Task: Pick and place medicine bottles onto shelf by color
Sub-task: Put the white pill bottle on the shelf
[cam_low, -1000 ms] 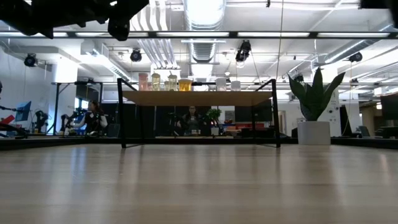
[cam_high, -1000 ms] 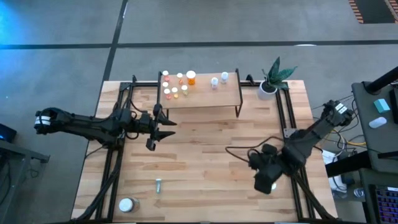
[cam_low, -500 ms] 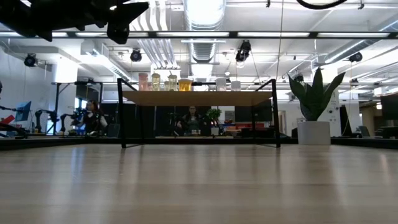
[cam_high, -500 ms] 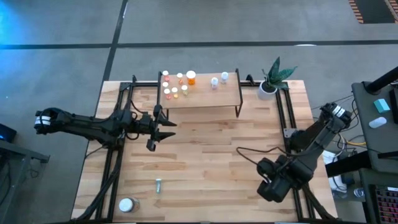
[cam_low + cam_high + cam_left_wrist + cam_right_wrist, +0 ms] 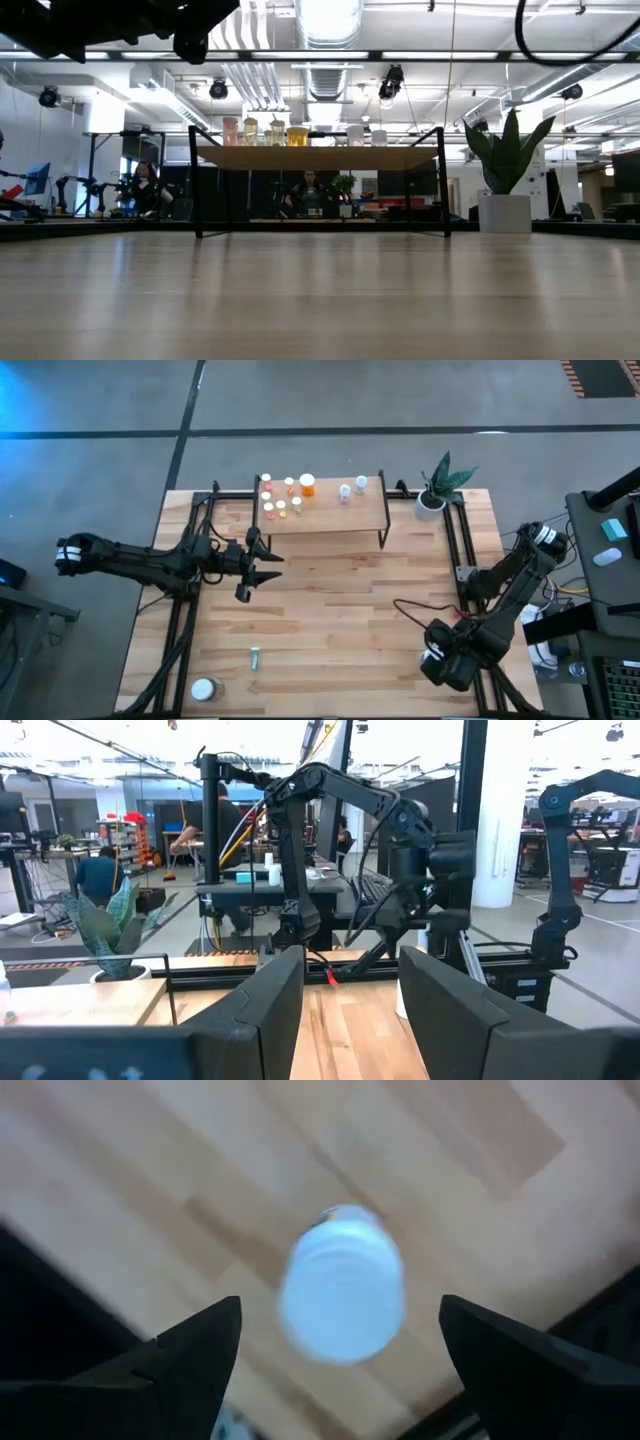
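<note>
bottles on the shelf, three still down on the table

table (image 5: 330, 620) of pale wood planks carries everything, with both dark arms reaching in from its sides. shelf (image 5: 330, 512), a low light-wood board on thin black legs, stands at the far middle of the table; in the low view its board (image 5: 320, 157) sits level with a row of bottles on top. potted plant (image 5: 438, 488) stands just beside the shelf's right end.

left gripper (image 5: 262, 572) hangs over the table near the shelf's front left corner, its fingers (image 5: 262, 1010) apart with nothing between them. right gripper (image 5: 437, 663) is low at the near right corner of the table, fingers spread wide on either side of a white-capped bottle (image 5: 343, 1296), seen cap-on from above, which they do not touch.

orange and red bottles (image 5: 284, 498) cluster on the shelf's left half, two white ones (image 5: 352, 488) on its right half. white-capped jar (image 5: 204, 689) stands at the near left corner; a small vial (image 5: 255, 657) lies on its side near it.
</note>
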You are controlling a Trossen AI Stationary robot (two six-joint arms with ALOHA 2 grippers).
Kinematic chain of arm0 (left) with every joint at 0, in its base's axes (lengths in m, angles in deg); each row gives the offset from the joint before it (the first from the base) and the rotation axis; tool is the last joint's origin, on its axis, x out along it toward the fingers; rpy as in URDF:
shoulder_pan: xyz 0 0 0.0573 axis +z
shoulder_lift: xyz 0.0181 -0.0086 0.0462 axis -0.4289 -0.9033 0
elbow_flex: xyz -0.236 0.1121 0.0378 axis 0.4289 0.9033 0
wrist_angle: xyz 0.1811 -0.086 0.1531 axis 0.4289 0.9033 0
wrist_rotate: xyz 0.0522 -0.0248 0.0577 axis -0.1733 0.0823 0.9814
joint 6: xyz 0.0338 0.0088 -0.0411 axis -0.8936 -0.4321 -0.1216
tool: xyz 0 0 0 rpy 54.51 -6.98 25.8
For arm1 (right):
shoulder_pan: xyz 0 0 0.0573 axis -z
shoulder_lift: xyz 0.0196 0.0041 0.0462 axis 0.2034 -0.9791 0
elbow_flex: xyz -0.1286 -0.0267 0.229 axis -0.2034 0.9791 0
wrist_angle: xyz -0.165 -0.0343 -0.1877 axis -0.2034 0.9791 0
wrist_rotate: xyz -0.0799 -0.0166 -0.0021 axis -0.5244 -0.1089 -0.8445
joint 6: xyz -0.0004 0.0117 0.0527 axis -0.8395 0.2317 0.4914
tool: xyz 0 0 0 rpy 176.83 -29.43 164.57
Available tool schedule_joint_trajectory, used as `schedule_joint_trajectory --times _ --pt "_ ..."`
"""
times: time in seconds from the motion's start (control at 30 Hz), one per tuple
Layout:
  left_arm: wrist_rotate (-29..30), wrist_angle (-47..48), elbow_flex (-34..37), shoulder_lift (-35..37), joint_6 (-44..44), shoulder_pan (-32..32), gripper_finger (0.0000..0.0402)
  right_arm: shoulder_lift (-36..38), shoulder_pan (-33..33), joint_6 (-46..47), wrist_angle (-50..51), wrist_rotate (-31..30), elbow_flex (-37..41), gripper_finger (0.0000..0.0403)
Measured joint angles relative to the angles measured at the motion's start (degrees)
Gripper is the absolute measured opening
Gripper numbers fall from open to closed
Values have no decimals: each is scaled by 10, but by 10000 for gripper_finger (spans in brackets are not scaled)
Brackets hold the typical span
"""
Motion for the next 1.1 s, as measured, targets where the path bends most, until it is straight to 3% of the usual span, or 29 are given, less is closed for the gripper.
schedule_joint_trajectory --times 0.4,0.87,1.1 --pt "-2 6 2 0 20 0 151 -1 1 -17 -49 27 51 322" --pt "-1 5 10 0 34 0 151 6 2 -68 -47 36 51 203" --pt "1 5 10 0 32 0 151 20 14 -97 13 -24 9 195"
